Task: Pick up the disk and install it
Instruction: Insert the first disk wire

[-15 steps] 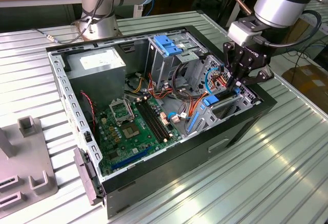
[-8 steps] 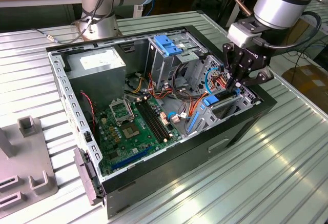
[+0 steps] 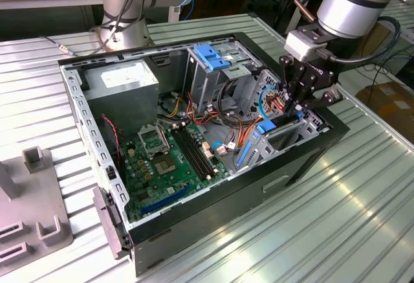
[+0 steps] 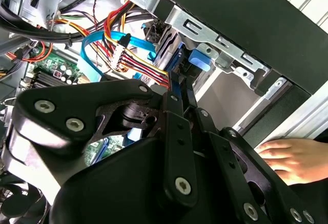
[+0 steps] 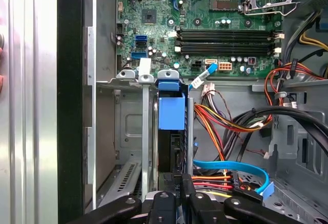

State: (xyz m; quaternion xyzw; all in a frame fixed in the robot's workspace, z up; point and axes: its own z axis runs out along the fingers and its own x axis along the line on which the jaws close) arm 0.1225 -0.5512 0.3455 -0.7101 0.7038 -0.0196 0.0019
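Observation:
The disk (image 5: 171,112) stands on edge in a metal bay slot at the front corner of the open computer case (image 3: 304,160), its blue plastic carrier facing up. My gripper (image 5: 180,179) is shut on the disk's near edge, with the black fingers (image 4: 171,106) close together around the carrier. In the exterior view my gripper (image 3: 296,109) reaches down into the case at that view's right, just above the blue carrier (image 3: 266,127). The second wrist view shows the blue carrier tab (image 4: 199,60) seated between the silver bay rails.
Coloured power wires and a blue data cable (image 5: 230,168) lie right beside the bay. The green motherboard (image 3: 171,160), grey power-supply box (image 3: 123,79) and upright cage with a blue top (image 3: 210,56) fill the case. A person's hand (image 4: 287,155) rests outside the case wall.

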